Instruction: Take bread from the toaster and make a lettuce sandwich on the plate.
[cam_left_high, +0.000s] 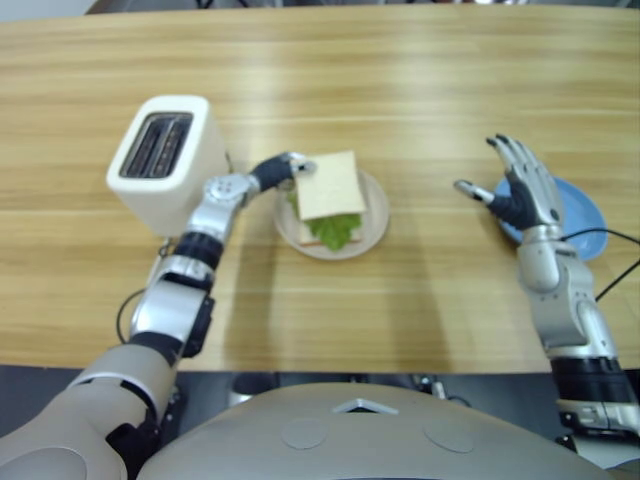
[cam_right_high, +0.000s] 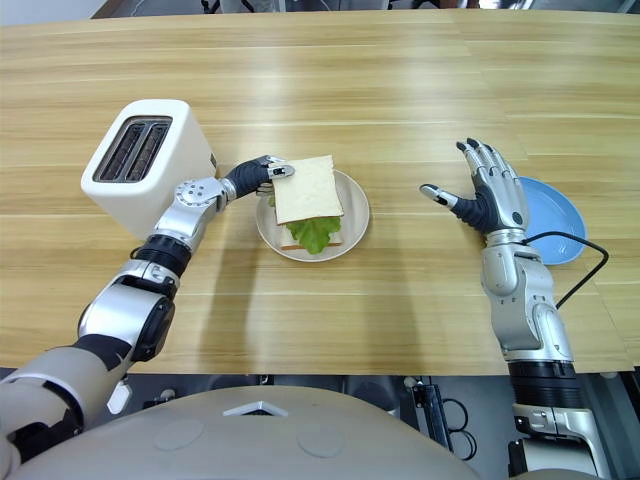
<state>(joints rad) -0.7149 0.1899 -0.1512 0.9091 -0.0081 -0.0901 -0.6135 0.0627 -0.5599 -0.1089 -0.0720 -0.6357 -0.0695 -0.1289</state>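
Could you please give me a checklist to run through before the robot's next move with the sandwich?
1. Top bread slice covers the lettuce on the plate: ok.
2. Left robot hand has its fingertips on the slice's corner: ok.
3. Slice lies flat, ready for release: cannot tell.
4. Right robot hand is open, apart from the slice, by the blue plate: ok.
5. Toaster slots emptied: ok.
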